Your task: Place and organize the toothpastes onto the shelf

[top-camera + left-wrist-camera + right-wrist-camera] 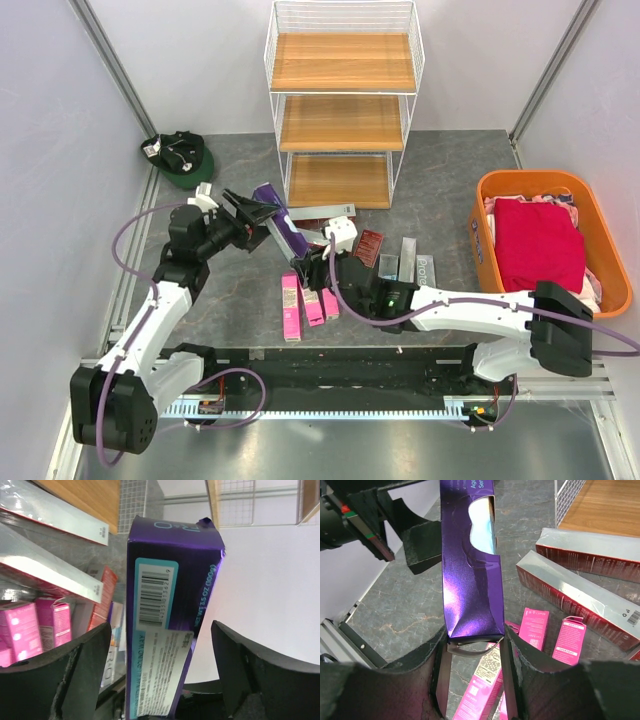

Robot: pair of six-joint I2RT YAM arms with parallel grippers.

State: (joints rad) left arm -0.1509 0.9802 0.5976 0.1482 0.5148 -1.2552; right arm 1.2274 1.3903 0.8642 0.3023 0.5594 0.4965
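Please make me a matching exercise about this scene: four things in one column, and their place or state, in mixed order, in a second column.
1. purple cardboard toothpaste box
2. small bright pink cardboard boxes
3. orange plastic tub
4. left gripper

A. lying on the grey table
B. holding red cloth
C. clamped in the right gripper
D. open

Pairs: 1-C, 2-A, 3-B, 4-D

Printed in teal on purple toothpaste box (167, 560): "R·O", cut off at the top edge. Barcode (152, 592) digits and white sticker (160, 672) print too small. Right wrist view: "Ag", "Se", cut off.
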